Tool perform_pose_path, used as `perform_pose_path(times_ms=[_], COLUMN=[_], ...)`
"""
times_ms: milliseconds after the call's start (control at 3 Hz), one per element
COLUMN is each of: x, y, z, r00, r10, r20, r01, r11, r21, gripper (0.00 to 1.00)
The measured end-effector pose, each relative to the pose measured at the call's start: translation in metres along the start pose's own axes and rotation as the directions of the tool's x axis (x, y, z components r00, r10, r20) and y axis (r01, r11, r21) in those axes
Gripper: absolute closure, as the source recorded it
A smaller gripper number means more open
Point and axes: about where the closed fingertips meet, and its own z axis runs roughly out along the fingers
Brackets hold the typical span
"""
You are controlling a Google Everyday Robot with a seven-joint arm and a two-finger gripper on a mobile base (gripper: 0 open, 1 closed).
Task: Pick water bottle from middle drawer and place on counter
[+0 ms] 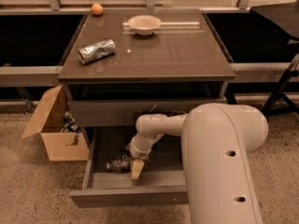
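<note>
The middle drawer (128, 197) is pulled out from the cabinet. The water bottle (117, 164) lies on its side on the drawer floor, left of centre. My gripper (137, 169) points down inside the drawer, just right of the bottle and close against it. I cannot tell whether it touches the bottle. The counter (159, 50) is the glossy dark top slab above.
On the counter lie a crumpled silver foil packet (96, 51), a white bowl (144, 24) and an orange (96, 9). An open cardboard box (55, 129) stands on the floor left of the cabinet. My large arm body (219, 157) covers the drawer's right side.
</note>
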Motion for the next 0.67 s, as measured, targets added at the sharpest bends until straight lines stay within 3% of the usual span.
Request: perform_pose_path(times_ms=[333, 667], x=[0.0039, 0.0042], y=[-0.0055, -0.0081], z=[0.0167, 0.0244], r00=[1.000, 0.998], r10=[-0.014, -0.034], r20=[-0.026, -0.050], r01=[0.014, 0.035], r11=[0.9999, 0.9993], r21=[0.003, 0.015], gripper=[0.40, 0.71])
